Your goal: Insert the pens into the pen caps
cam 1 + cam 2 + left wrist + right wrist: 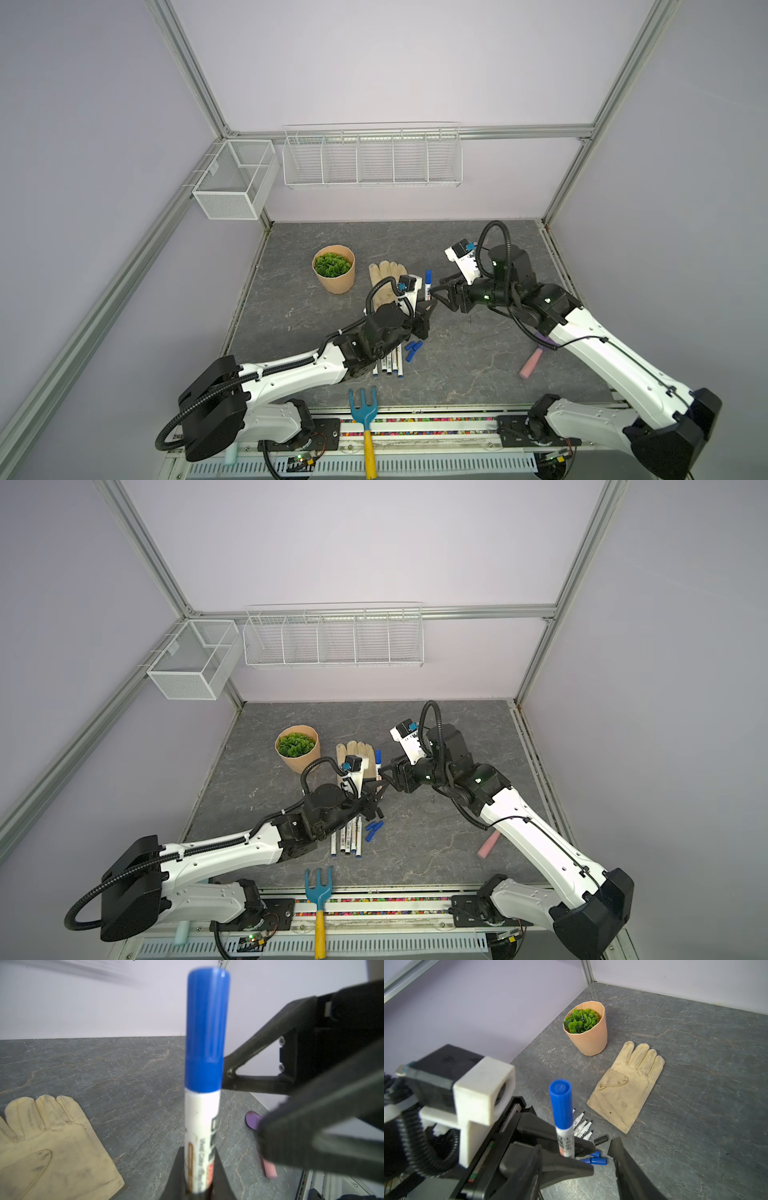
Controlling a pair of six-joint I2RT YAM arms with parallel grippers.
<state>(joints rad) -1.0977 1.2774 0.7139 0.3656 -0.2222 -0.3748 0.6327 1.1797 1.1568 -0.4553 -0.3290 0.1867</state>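
Now the left arm's fingers (pixel 550 1132) grip the pen (pixel 202 1126) upright, blue cap (pixel 207 1028) on; the right arm's fingers (pixel 259 1047) stand open just beside that cap.

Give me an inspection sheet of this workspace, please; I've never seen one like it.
Surface: grey stone-patterned tabletop, no spills seen.
Job's things: one pen upright with a blue cap on; uncapped pens lying together; loose blue caps and a black cap beside them.
Clutter: potted plant, glove, garden fork, pink-handled trowel partly under the right arm.
End effectors: left end effector shut on the upright pen; right end effector open beside its cap.
Cables: black ribbed hoses along both arms, none snagged.
Surroundings: lilac walls, aluminium frame, wire rack and mesh basket, nothing seen inside.
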